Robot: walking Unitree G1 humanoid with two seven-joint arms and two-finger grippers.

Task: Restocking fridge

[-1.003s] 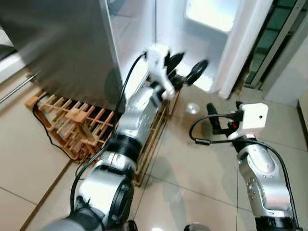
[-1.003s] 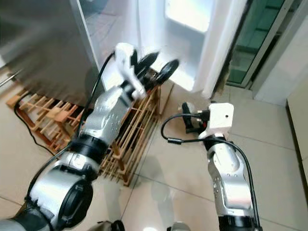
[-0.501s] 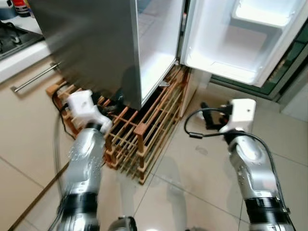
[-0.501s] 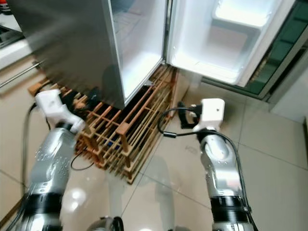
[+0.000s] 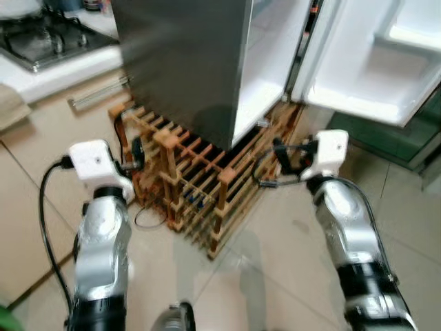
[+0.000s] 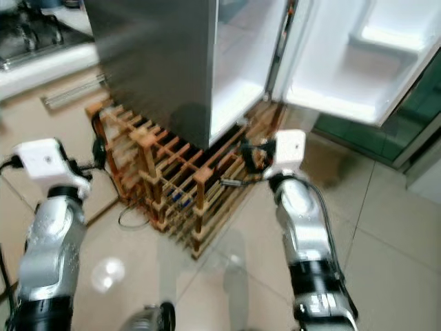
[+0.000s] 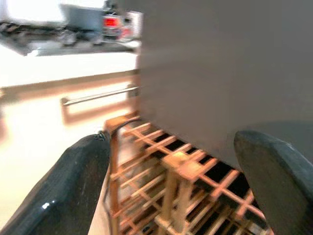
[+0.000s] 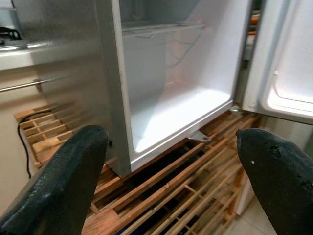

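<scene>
The grey fridge stands with its door swung wide to the right. Its white lower compartment is lit and bare, with a wire shelf above it. The fridge sits on a wooden slatted rack. My left gripper is low at the rack's left end, open, with nothing between its fingers. My right gripper is held in front of the fridge's open bottom corner, also open and holding nothing, its fingers spread wide.
A gas hob sits on a white counter at the left, with a drawer handle below it. A black cable loops on the tiled floor by the rack. A green-framed glass door stands behind the fridge door.
My left arm has dropped from the fridge opening to the rack's left end. The camera has pulled back and turned left, bringing the hob into view. The right gripper stays forward.
</scene>
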